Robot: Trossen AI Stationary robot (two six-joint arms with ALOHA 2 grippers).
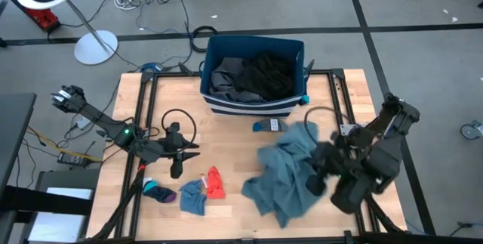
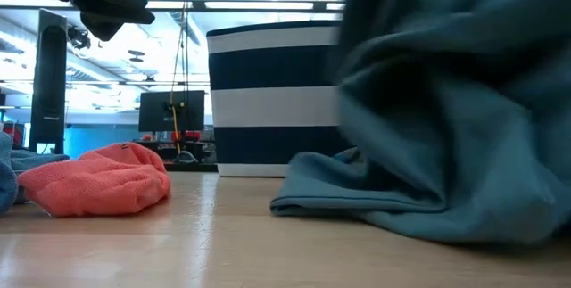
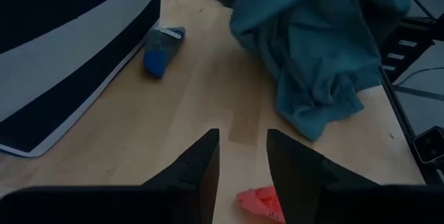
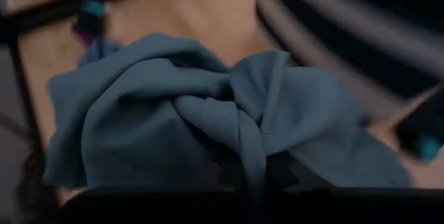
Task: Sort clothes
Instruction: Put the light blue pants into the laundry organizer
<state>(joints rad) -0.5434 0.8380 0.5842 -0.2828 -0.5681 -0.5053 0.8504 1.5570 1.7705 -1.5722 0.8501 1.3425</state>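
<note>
One teal-grey garment [image 1: 285, 174] sprawls on the counter [image 1: 234, 134], bunched in the pinched right tool [image 1: 323, 174]; trailing folds could snag the blue sock [image 1: 266, 126]. Left tool [image 1: 178, 167], fingers apart, waits.

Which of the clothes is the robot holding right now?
The big teal-grey garment. The right gripper is shut on a bunched fold of it, while the small red piece and the blue pieces lie untouched on the table.

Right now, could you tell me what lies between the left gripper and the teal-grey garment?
In the high view, bare wooden table and the small red piece separate the left gripper from the teal-grey garment.
</note>
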